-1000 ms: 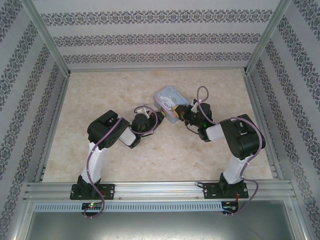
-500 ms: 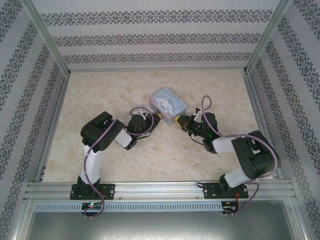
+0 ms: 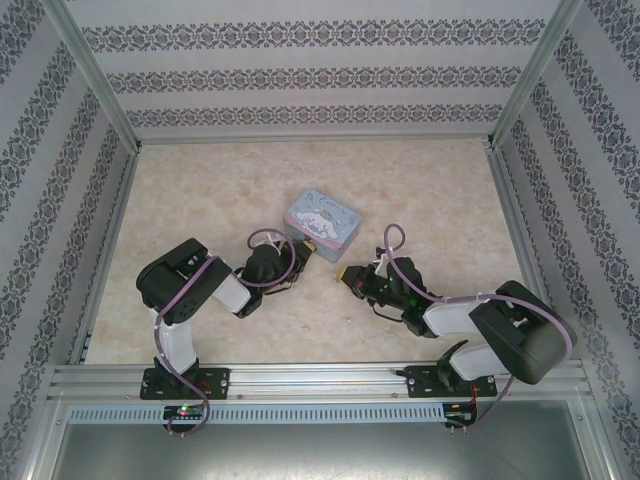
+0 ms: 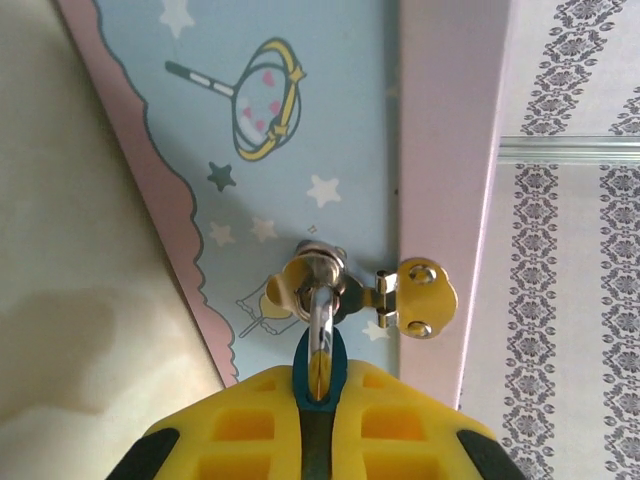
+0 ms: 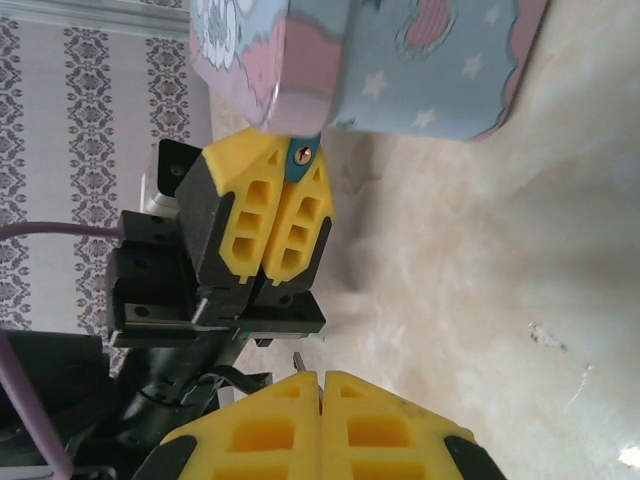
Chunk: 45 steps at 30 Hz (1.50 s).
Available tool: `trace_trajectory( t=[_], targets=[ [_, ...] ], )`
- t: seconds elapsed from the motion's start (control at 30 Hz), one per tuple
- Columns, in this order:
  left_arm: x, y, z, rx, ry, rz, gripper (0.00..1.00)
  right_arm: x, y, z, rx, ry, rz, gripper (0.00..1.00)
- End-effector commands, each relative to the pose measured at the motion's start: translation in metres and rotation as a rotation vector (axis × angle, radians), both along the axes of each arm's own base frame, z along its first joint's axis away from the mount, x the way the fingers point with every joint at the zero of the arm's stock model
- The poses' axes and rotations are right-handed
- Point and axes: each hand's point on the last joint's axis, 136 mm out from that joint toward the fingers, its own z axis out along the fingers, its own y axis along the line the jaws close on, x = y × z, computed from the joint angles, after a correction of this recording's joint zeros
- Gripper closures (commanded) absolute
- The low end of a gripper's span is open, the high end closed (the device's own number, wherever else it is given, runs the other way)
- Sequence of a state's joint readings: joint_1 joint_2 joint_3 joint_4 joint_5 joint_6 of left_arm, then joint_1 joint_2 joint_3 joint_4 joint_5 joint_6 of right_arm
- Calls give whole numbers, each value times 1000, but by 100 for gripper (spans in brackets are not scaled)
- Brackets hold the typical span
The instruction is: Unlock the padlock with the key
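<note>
Top view: I see the tin (image 3: 322, 220) sitting mid-table (image 3: 200, 190), turned at an angle. My left gripper (image 3: 298, 252) is up against the tin's near-left side. My right gripper (image 3: 347, 273) sits on the near-right, apart from the tin, with its tip pointing toward it. The padlock and key are too small for me to pick out here.

Left wrist: my yellow fingers (image 4: 400, 420) are clenched on the padlock (image 4: 320, 372), the bluish body pinched between the pads. Its thin metal shackle goes up through the brass loop (image 4: 315, 278) on the tin's blue wall. The gold hasp plate (image 4: 420, 297) is just right of the loop, on the pink lid edge.

Right wrist: my right gripper's (image 5: 320, 378) pads are pressed together. A thin dark sliver, the key (image 5: 297, 360), pokes out at their tip, and I can make out little detail on it. Across from it, the left gripper (image 5: 295, 178) holds the padlock (image 5: 301, 153) right under the tin's rim. The keyhole faces my camera with nothing in it. The key is apart from the padlock.
</note>
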<state>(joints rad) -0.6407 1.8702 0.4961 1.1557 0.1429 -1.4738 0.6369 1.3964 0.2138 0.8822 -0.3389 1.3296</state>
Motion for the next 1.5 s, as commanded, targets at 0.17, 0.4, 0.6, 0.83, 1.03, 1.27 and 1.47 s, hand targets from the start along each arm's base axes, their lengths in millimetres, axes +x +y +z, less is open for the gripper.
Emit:
trace_trajectory(
  t=[0.17, 0.4, 0.6, 0.83, 1.03, 1.27, 1.47],
  targets=[
    [-7, -13, 21, -95, 6, 24, 100, 20, 6, 2, 8, -12, -95, 100],
    [-12, -19, 23, -129, 10, 53, 100, 31, 5, 4, 29, -2, -156, 100],
    [-11, -26, 27, -174, 1, 83, 100, 36, 1, 3, 44, 23, -216, 100],
    [-8, -34, 29, -215, -10, 102, 100, 38, -1, -1, 51, 51, -262, 100],
    [-9, -38, 28, -223, -13, 107, 100, 40, 1, -4, 53, 70, -280, 100],
    [-10, -39, 27, -226, -14, 107, 100, 42, 2, -12, 50, 91, -293, 100],
    [-10, -39, 25, -222, -10, 108, 100, 45, 5, -11, 53, 88, -293, 100]
  ],
)
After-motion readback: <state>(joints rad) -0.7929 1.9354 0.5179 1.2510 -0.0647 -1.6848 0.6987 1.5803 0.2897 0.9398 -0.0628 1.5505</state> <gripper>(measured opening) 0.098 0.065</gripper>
